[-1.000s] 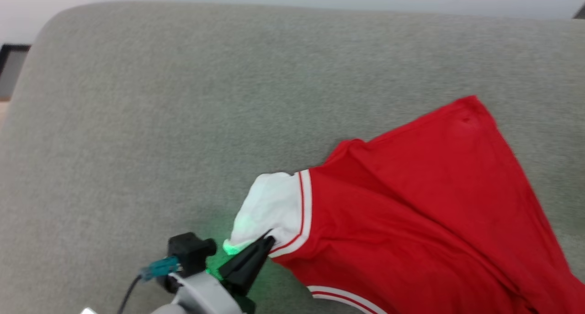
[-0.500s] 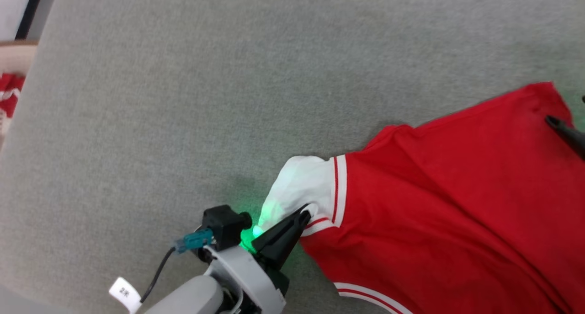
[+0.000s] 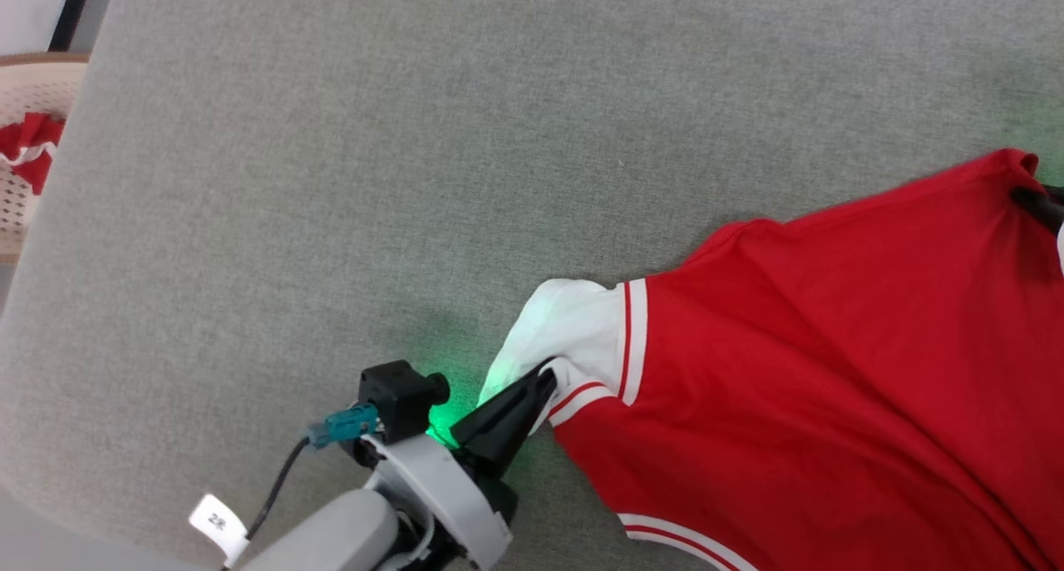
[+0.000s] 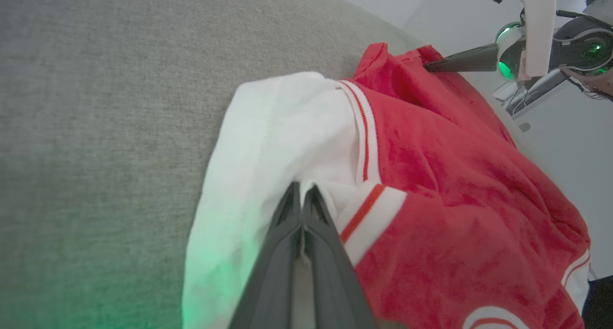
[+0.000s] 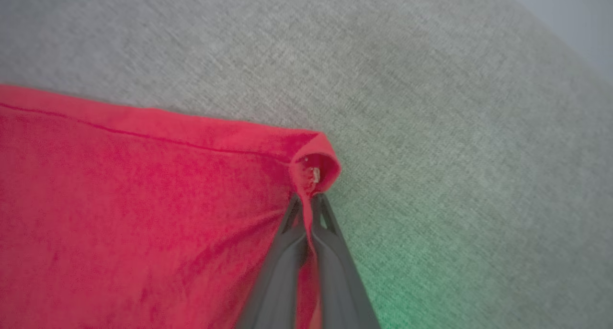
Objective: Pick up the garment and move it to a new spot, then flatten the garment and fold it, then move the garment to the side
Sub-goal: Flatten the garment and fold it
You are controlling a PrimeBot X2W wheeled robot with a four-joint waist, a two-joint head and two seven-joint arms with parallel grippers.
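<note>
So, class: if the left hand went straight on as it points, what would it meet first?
The white sleeve of the red T-shirt: the left hand is shut on it, with more sleeve fabric straight ahead. Beyond that, depth is unclear.

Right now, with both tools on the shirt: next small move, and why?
Likely raise both tools together, easing them apart. The left tool is shut on the white sleeve, the right tool on a red hem corner, and the garment lies creased on the grey cushion.

garment [image 3: 831,371] | red T-shirt, short white sleeve, red-and-white striped trim at the seam | spread mostly flat, lightly creased, one hem corner curled up | lies on grey fabric surface [image 3: 332,180]
</note>
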